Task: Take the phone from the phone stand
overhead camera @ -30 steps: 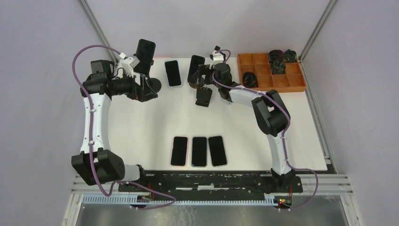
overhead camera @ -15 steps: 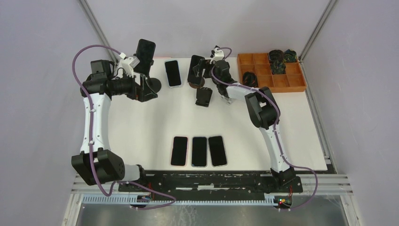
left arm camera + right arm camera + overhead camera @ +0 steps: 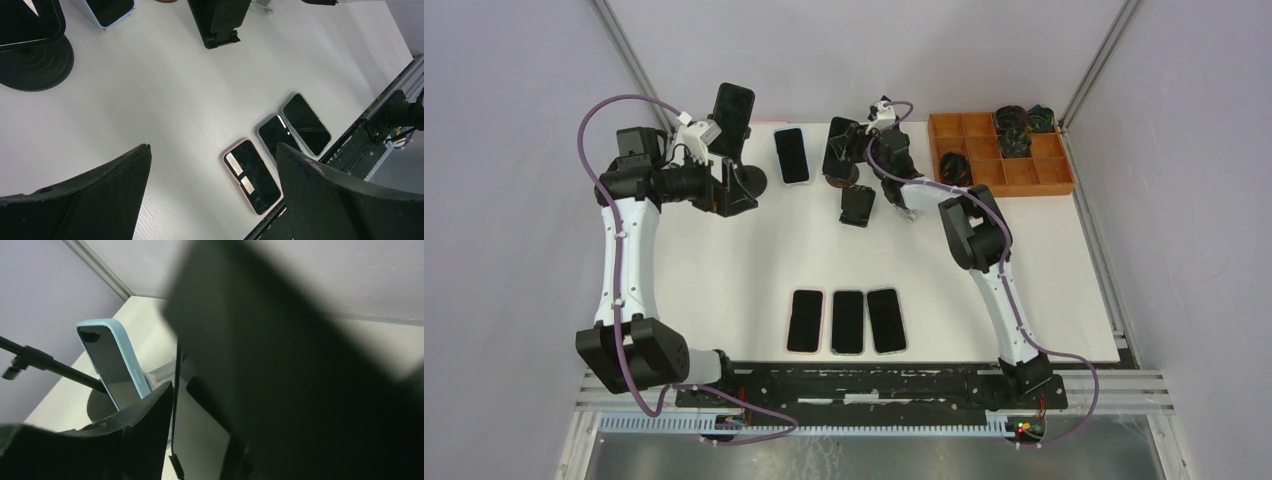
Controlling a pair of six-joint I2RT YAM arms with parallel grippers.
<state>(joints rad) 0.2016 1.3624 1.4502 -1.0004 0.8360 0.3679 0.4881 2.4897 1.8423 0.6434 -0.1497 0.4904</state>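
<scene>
White laminate covers the tabletop (image 3: 724, 260), which sits between plain lavender-grey walls (image 3: 504, 220), with slanting aluminium posts (image 3: 629, 60) at the far corners and a black mounting rail (image 3: 864, 385) along the near edge. The phone (image 3: 838, 145) stands tilted on its phone stand (image 3: 836, 181) at the far middle of the surface. The right gripper (image 3: 859, 150) is pressed in at the phone's right side. From the right wrist a dark blurred slab fills most of the view, and whether the jaws are clamped on it or only set around it cannot be told. The left gripper (image 3: 212, 150) hovers over the far left of the surface, its jaws spread wide with nothing between them. Just beyond it a black phone leans on a round-based stand (image 3: 746, 181). Between the two stands a light-blue-cased phone stands propped up. Near the phone stand, on its near side, rests an empty black stand (image 3: 857, 205). A row of three phones (image 3: 847, 321) lies side by side close to the near edge. An orange compartment tray (image 3: 1024, 175) sits in the far right corner, with black coiled items (image 3: 1014, 130) in several of its cells.
</scene>
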